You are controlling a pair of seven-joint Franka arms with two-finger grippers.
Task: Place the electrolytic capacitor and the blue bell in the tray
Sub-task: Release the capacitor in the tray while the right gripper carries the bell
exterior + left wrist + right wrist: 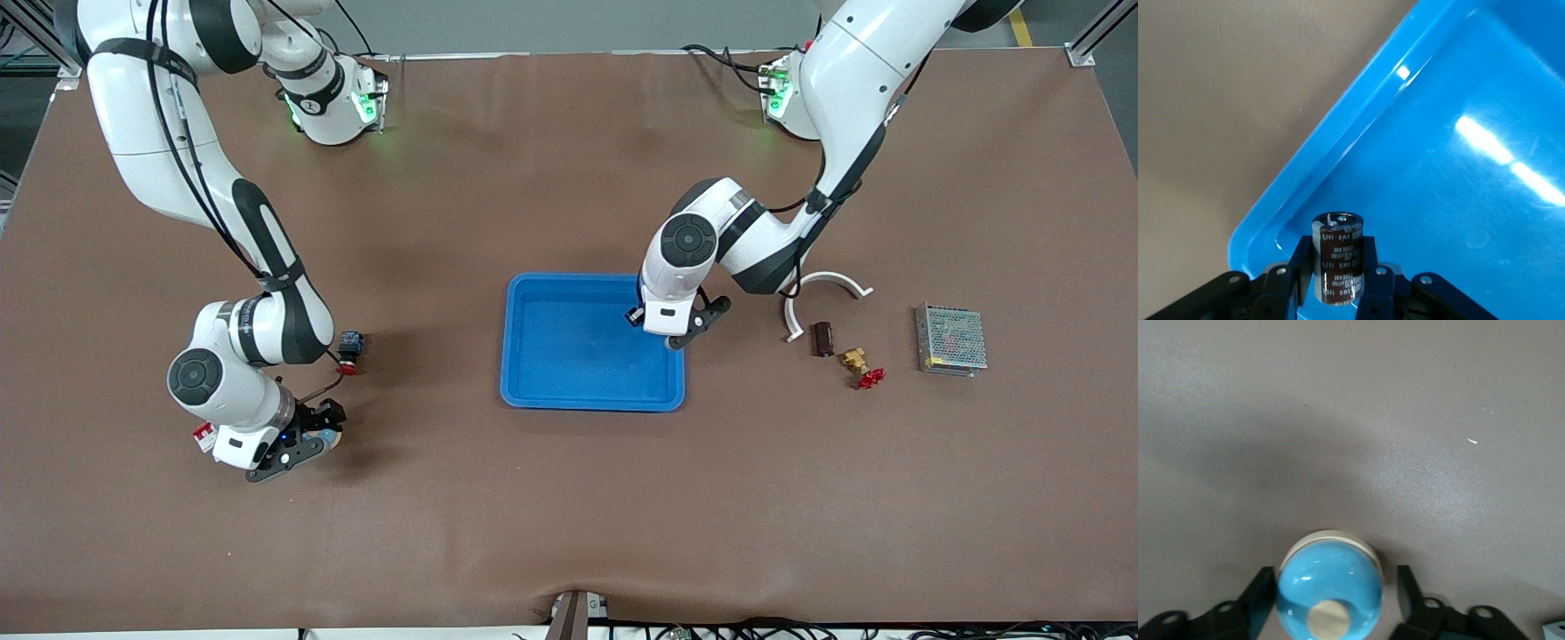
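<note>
My left gripper [662, 333] is shut on the electrolytic capacitor [1338, 273], a dark brown cylinder with a silver top, held upright between the fingers [1337, 255]. It hangs over the corner of the bright-blue tray [569, 342] toward the left arm's end; the tray's bare floor [1458, 187] shows below it. My right gripper [316, 437] is low at the table toward the right arm's end. Its fingers [1261, 593] stand open on either side of the blue bell [1328, 587], which sits on the table [331, 437].
Beside the tray toward the left arm's end lie a white curved piece [827, 289], a dark brown cylinder [824, 339], a brass fitting [855, 358], a red piece [870, 379] and a metal mesh box [951, 339]. A small blue-and-red part [349, 347] lies by the right arm.
</note>
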